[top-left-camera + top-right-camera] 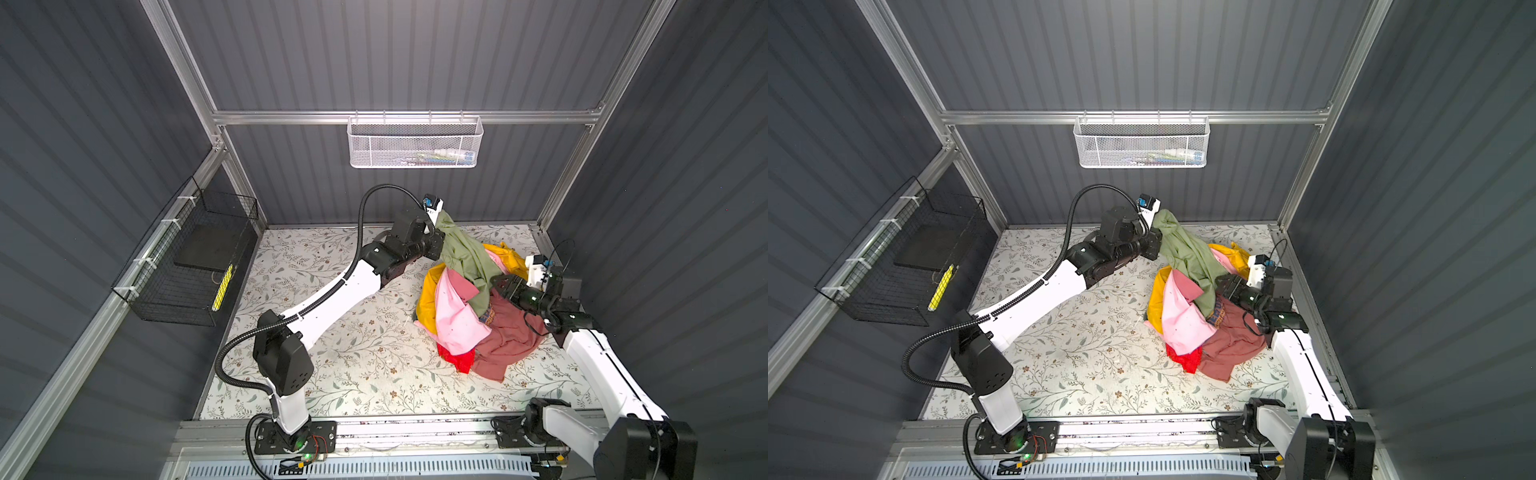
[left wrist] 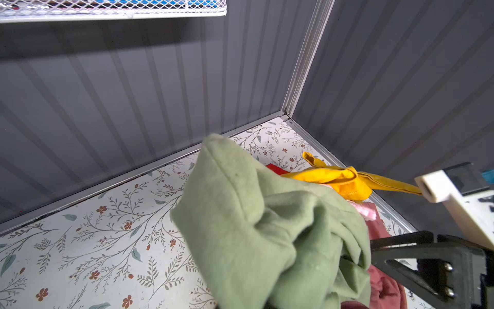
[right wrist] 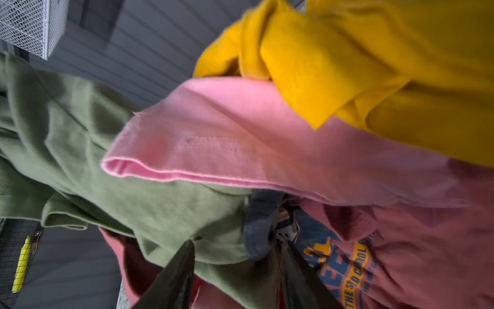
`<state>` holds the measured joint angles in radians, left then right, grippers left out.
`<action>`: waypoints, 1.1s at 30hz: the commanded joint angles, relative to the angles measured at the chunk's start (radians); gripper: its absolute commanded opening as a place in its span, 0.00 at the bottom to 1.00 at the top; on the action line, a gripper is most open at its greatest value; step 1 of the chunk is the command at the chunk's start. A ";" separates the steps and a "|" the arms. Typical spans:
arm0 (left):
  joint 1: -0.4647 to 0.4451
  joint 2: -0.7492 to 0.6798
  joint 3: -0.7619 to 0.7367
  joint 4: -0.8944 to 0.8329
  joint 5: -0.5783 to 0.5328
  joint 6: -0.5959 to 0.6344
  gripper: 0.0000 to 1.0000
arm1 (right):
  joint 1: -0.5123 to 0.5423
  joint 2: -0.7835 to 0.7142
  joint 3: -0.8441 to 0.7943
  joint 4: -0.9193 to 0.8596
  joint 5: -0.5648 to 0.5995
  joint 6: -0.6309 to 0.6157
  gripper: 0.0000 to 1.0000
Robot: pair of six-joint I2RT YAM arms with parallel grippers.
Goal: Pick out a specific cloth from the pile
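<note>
Maroon garment (image 1: 507, 345) and a bright red one (image 1: 457, 357) sit at the near edge of the pile (image 1: 1183, 328), slack on the floral desk (image 1: 353, 365). Just behind them the pink garment (image 1: 453, 316) lies over the mustard-yellow garment (image 1: 426, 299).

Right arm (image 1: 590, 345) comes in low from the side. In the right wrist view the right jaws stand apart, astride the lower fold of the cloth (image 1: 461, 253) beside its grey-blue trim (image 3: 260, 227). They are not clamped as far as I can see. My read: it's placed there for a second hold, or to keep the heap down.

The sage-green cloth has its top end raised above the far side of the pile. Its lower part is in the heap, with a pink fold lying over it.

Left arm (image 1: 345, 291) reaches across the desk to the far side. Left jaws are closed on the cloth's top corner, and the fabric hangs from them. The high hold makes sense, since height peels it off the neighbours. Risk: pink and yellow drag along.

Farthest is the white mesh basket (image 1: 415, 145) on the back wall, not involved.
</note>
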<state>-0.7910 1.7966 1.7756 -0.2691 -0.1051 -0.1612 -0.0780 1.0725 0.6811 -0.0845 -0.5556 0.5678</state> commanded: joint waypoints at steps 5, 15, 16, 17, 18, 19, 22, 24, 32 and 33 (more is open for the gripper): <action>0.008 -0.049 -0.024 0.046 0.003 -0.012 0.00 | -0.005 0.039 -0.068 0.202 -0.066 -0.013 0.50; 0.007 -0.047 -0.057 0.057 0.030 -0.037 0.00 | 0.003 0.108 -0.126 0.429 -0.148 0.043 0.20; 0.008 -0.045 -0.058 0.054 0.027 -0.037 0.00 | 0.004 0.096 -0.123 0.408 -0.144 0.032 0.15; 0.007 -0.043 -0.058 0.050 0.022 -0.037 0.00 | 0.004 0.080 -0.120 0.386 -0.136 0.022 0.10; 0.007 -0.039 -0.058 0.043 0.014 -0.035 0.00 | 0.003 0.057 -0.115 0.357 -0.124 0.005 0.06; 0.008 -0.038 -0.057 0.035 0.000 -0.031 0.00 | 0.003 0.036 -0.105 0.312 -0.113 -0.017 0.01; 0.007 -0.031 -0.052 0.018 -0.016 -0.022 0.00 | 0.003 -0.032 -0.058 0.181 -0.094 -0.085 0.00; 0.008 -0.026 -0.048 0.010 -0.016 -0.017 0.00 | 0.003 -0.066 -0.021 0.107 -0.084 -0.116 0.00; 0.007 -0.007 -0.042 -0.016 -0.019 -0.008 0.00 | 0.003 -0.132 0.102 -0.047 -0.089 -0.133 0.00; 0.007 -0.001 -0.038 -0.023 -0.012 -0.006 0.00 | 0.003 -0.136 0.120 -0.063 -0.087 -0.131 0.00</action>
<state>-0.7910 1.7870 1.7199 -0.2722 -0.1089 -0.1833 -0.0761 0.9668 0.7284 -0.1051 -0.6380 0.4603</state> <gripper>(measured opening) 0.063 0.064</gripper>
